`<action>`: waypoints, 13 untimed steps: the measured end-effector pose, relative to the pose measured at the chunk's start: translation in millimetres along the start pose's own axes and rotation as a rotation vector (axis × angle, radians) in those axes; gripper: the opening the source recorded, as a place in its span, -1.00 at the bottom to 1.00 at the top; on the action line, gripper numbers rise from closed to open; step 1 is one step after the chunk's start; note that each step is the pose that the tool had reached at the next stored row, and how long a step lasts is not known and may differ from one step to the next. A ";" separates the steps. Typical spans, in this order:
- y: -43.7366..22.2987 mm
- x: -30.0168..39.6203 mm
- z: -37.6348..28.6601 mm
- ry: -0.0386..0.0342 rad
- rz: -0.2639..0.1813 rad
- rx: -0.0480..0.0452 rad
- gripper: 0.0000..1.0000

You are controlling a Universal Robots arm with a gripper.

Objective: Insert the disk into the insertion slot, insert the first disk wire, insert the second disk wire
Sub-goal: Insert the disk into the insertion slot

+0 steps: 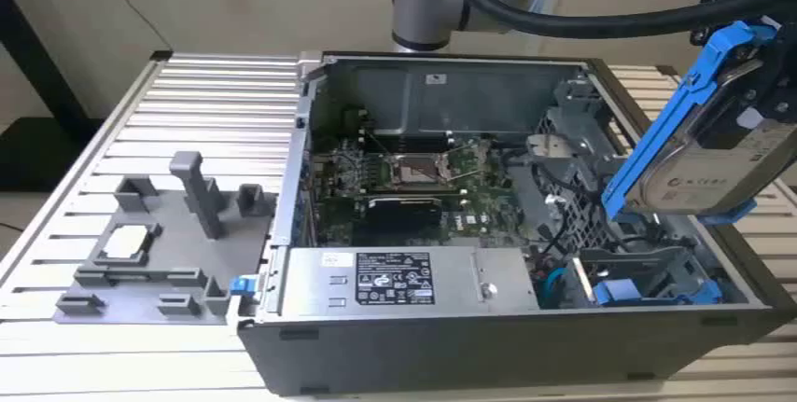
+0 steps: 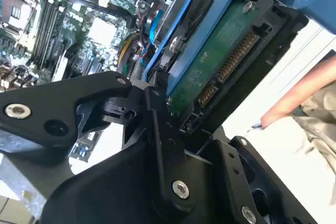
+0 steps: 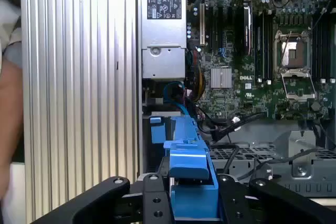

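The claw [image 3: 189, 184] grips the disk [image 1: 712, 176], holding it tilted above the case [image 1: 498, 337] at the exterior view's right. This likely lines it up with the insertion slot [image 1: 629, 276] below, not yet entered

Robotics lab or assembly test cell: ribbed aluminium bench [image 1: 187, 94], opened computer case [image 1: 498, 351] beneath the jaws, grey part fixtures [image 1: 137, 276] across the case from them, robot arm base [image 1: 421, 10] beyond the case.
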State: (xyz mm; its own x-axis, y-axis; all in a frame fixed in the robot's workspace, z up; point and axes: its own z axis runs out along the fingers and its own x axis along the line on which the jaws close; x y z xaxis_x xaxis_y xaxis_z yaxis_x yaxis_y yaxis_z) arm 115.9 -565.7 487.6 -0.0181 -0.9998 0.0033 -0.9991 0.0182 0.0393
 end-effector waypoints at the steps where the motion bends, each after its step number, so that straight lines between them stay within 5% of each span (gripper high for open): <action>1: 0.0 0.0 0.0 0.0000 0.000 0.0000 -0.34; 13: -0.1 0.0 1.7 0.0001 0.000 0.0005 -0.34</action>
State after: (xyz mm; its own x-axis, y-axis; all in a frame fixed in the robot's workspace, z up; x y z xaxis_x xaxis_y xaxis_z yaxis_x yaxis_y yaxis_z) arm 115.9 -565.8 485.9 -0.0181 -0.9998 0.0034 -0.9991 0.0182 0.0388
